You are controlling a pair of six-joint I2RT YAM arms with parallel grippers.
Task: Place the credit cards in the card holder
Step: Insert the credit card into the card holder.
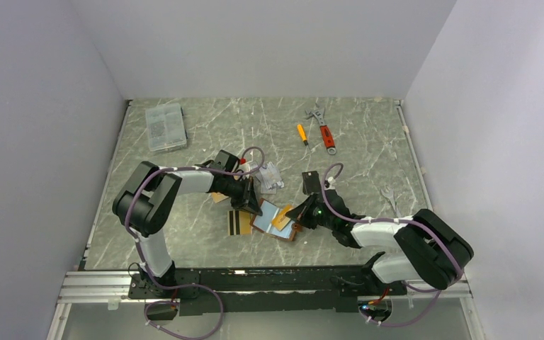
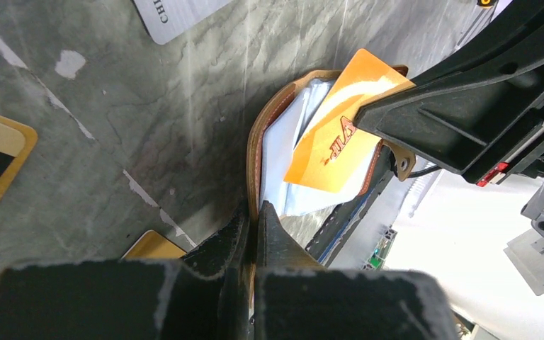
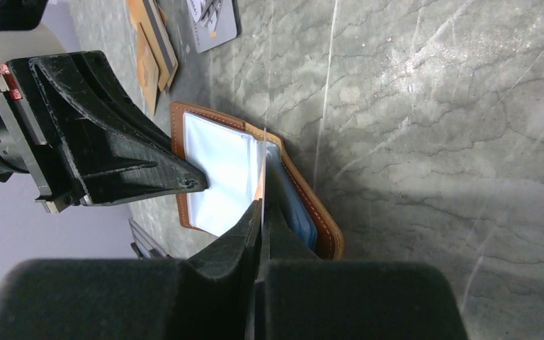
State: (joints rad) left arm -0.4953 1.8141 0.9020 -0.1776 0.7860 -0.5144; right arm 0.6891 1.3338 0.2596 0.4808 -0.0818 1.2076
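Observation:
The tan leather card holder (image 1: 284, 231) lies open on the table, clear sleeves up. My left gripper (image 1: 256, 205) is shut on its leather edge (image 2: 255, 142), seen closely in the left wrist view (image 2: 257, 210). My right gripper (image 1: 296, 212) is shut on an orange "VIP" credit card (image 2: 333, 134) and holds it slanted over the sleeves, its lower edge at a sleeve. In the right wrist view the jaws (image 3: 263, 207) pinch that card edge-on (image 3: 262, 185) above the holder (image 3: 304, 188). A gold card with black stripes (image 1: 239, 222) lies left of the holder.
Silver-grey cards (image 1: 270, 177) and an orange card (image 1: 219, 197) lie behind the holder. A clear plastic box (image 1: 165, 126) stands at the back left. An orange screwdriver (image 1: 302, 134) and a red-handled wrench (image 1: 324, 129) lie at the back right. Walls enclose three sides.

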